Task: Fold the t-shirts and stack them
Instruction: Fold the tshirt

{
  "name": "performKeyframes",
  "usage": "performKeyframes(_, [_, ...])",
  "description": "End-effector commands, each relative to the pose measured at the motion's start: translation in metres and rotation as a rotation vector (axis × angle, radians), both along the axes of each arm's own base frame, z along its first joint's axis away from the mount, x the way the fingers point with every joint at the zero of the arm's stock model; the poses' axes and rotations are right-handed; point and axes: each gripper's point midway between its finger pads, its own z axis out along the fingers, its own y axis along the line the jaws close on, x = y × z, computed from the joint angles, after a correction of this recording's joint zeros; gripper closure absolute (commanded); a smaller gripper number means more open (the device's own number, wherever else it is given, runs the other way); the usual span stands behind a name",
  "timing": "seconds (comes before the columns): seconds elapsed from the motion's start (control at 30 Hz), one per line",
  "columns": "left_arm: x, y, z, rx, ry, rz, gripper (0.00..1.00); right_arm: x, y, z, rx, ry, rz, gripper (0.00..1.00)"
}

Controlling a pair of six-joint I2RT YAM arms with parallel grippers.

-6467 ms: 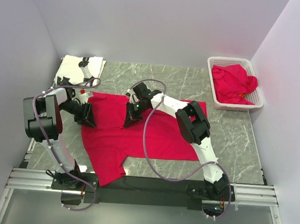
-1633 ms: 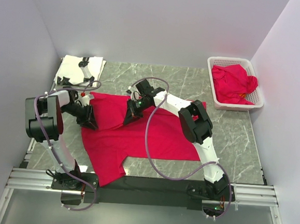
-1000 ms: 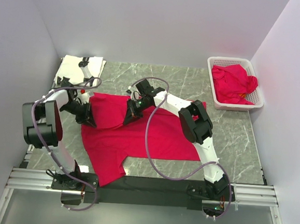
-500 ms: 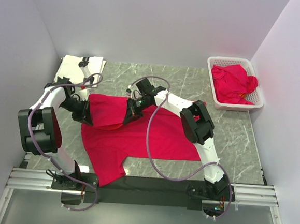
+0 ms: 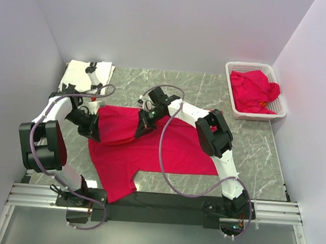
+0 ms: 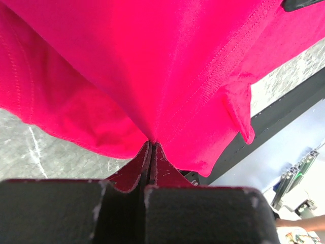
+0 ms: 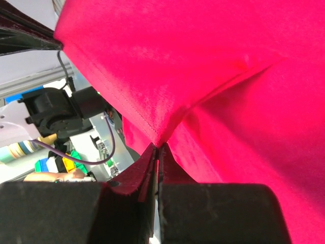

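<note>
Both my pincers are clamped on the red t-shirt [image 5: 166,150] — left gripper [image 6: 151,143] at its left side, right gripper [image 7: 156,147] mid-cloth, that fold raised. Rest lies spread on the table [image 5: 251,151] — centre.

A: What colour is the shirt [image 5: 149,152]?
B: Plain bright red. So are the basket shirts [image 5: 253,89]; the basket [image 5: 249,65] is white lattice.
A: And the folded shirt [image 5: 76,75]?
B: White with black print. The table [image 5: 251,151] is grey marble, white-veined. The arms [image 5: 225,172] are white and black, cables [image 5: 160,150] purple, walls [image 5: 159,25] pale lilac-grey.
</note>
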Motion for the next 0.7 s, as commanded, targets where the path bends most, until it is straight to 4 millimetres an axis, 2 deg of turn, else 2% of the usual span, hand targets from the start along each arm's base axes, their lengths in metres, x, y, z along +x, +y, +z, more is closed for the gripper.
performKeyframes(0.0, [-0.006,0.002,-0.009,0.013,0.021,-0.023,0.99,-0.010,-0.003,0.020,0.030,-0.025,0.025,1.00])
performKeyframes(0.13, [0.001,0.000,-0.012,0.001,0.014,-0.016,0.99,-0.014,-0.005,0.011,0.010,-0.014,0.032,1.00])
performKeyframes(0.17, [0.003,-0.001,-0.010,-0.011,0.012,-0.011,0.94,-0.012,-0.005,0.012,0.012,-0.020,0.036,0.91])
performKeyframes(0.2, [0.005,-0.002,-0.009,-0.023,0.010,-0.007,0.84,-0.010,-0.005,0.016,0.011,-0.037,0.052,0.85])
performKeyframes(0.23, [0.011,-0.002,-0.004,-0.035,-0.010,-0.009,0.70,-0.008,-0.006,0.020,0.010,-0.054,0.061,0.81])
performKeyframes(0.27, [0.017,0.001,0.001,-0.045,-0.030,0.003,0.65,-0.007,-0.007,0.024,0.011,-0.072,0.071,0.74])
performKeyframes(0.3, [0.023,0.001,0.006,-0.061,-0.049,0.012,0.62,-0.005,-0.010,0.038,0.016,-0.094,0.081,0.71])
performKeyframes(0.37, [0.044,0.008,0.023,-0.067,-0.118,0.017,0.54,0.001,-0.022,0.052,0.035,-0.184,0.135,0.65])
performKeyframes(0.4, [0.053,0.010,0.027,-0.077,-0.132,0.029,0.53,0.002,-0.033,0.063,0.029,-0.248,0.167,0.61])
performKeyframes(0.43, [0.067,0.013,0.036,-0.072,-0.176,0.039,0.53,0.013,-0.047,0.067,0.015,-0.276,0.144,0.58])
performKeyframes(0.5, [0.089,0.016,0.039,-0.076,-0.218,0.071,0.54,0.027,-0.074,0.075,-0.014,-0.343,0.105,0.57])
performKeyframes(0.53, [0.101,0.017,0.043,-0.076,-0.235,0.106,0.55,0.037,-0.087,0.072,-0.050,-0.364,0.069,0.57])
performKeyframes(0.57, [0.115,0.019,0.044,-0.074,-0.276,0.112,0.57,0.059,-0.112,0.070,-0.086,-0.399,0.015,0.59])
performKeyframes(0.63, [0.133,0.021,0.040,-0.092,-0.281,0.159,0.61,0.080,-0.147,0.062,-0.175,-0.430,-0.057,0.64])
performKeyframes(0.67, [0.141,0.020,0.039,-0.101,-0.293,0.168,0.62,0.097,-0.176,0.060,-0.211,-0.425,-0.127,0.69])
